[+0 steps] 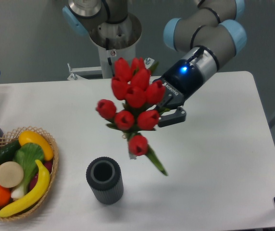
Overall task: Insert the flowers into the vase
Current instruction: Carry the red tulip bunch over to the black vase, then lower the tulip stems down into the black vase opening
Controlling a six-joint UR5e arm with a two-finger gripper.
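Flowers (pixel 132 98) in the air, not yet over vase (pixel 104 180).
Gripper (pixel 168 113) clamped on the stems, heads facing camera; vase upright, mouth unobstructed for insertion.

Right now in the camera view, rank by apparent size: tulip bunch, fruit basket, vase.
1. tulip bunch, though held up nearer the camera, so it may look bigger.
2. fruit basket, partly cut off at the frame edge.
3. vase.

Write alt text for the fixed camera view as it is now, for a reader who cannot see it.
A robot arm's gripper holds a bunch of red tulips in the air above a white table, up and to the right of an empty dark grey ribbed vase. A basket of fruit and vegetables sits at the table's left edge.
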